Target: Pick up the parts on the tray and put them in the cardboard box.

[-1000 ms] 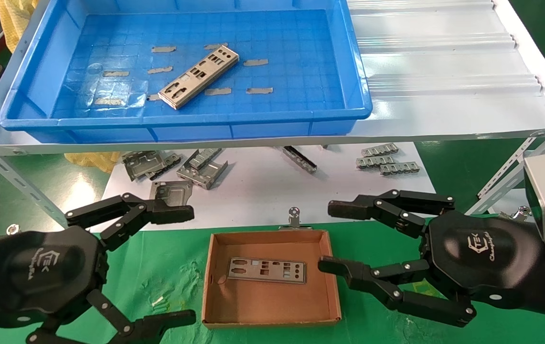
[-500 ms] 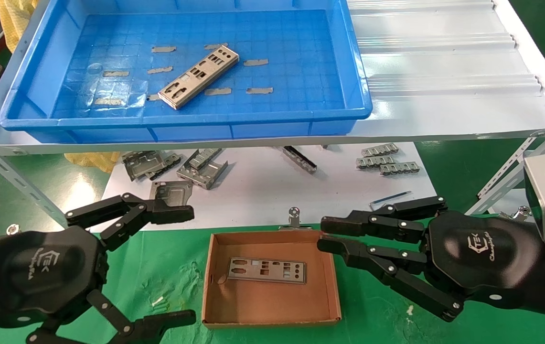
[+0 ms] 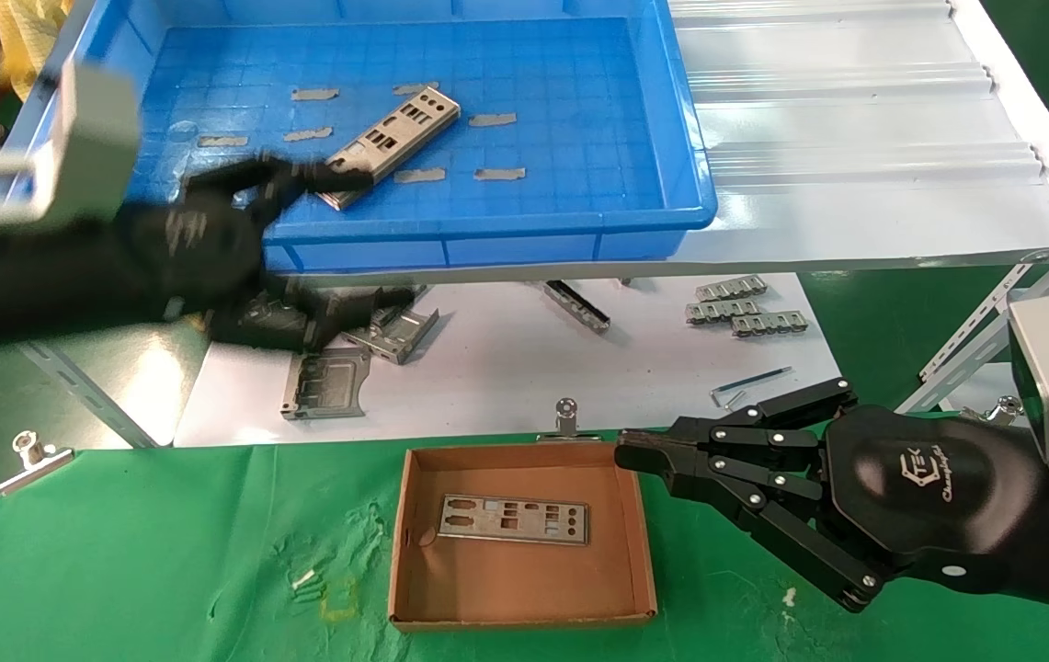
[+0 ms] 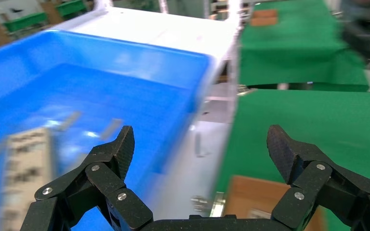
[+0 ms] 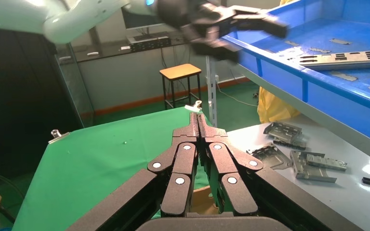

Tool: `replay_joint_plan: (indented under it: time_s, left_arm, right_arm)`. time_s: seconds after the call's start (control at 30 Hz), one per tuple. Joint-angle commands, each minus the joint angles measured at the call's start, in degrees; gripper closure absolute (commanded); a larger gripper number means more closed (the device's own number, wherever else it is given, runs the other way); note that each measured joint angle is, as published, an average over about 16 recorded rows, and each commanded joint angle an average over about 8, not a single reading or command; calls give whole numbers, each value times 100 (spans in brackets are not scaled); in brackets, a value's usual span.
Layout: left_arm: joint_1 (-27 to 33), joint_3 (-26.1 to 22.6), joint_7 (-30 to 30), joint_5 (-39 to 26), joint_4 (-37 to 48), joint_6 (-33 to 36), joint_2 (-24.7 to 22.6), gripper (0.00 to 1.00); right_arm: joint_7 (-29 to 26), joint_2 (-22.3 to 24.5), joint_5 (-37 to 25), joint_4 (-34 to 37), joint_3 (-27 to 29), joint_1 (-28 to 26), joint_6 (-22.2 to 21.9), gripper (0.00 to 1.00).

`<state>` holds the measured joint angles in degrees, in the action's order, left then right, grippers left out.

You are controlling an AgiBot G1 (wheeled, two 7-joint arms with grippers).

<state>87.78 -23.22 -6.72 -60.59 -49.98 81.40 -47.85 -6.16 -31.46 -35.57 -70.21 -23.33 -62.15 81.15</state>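
Now the left pincer (image 3: 340, 179), spread wide, is moving fast by the tray's front rim, not yet at the flat punched metal part (image 3: 383, 145) on the tray's (image 3: 487, 241) grid floor. Right pincer (image 3: 639, 455), closed and empty, is beside the cardboard box (image 3: 414, 478), where another plate (image 3: 513, 520) lies.

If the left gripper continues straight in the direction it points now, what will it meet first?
Nothing close by: the open left gripper points right, along the blue tray's front rim, past the metal plate. Its height above the floor is unclear.
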Motion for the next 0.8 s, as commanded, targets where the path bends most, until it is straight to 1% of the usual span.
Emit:
replay_joint_plan:
  time_s: [0.03,0.2,0.33,0.57,0.7,0.8]
  left_arm:
    - [454,-134,82,-277,541,-4,-251,0]
    - [1285,-457,376,-872,1783,-95,-776,0]
    - [1739,-613,647,-1176,2598,-256,-1125,0]
    - [2223,-710,917,-1415,3655,-832,-1582,0]
    - [2380,-748,967,-1514,4051,-1258,-1800,0]
    - [2452,-787,985,-1583,4261,-1451,-1929,0]
  right_arm:
    - [0,0,0,0,0,0,0,100]
    - [0,0,0,0,0,0,0,100]
    - [0,0,0,0,0,0,0,100]
    - [0,0,0,0,0,0,0,100]
    - [0,0,0,0,0,0,0,100]
    - [0,0,0,0,0,0,0,100]
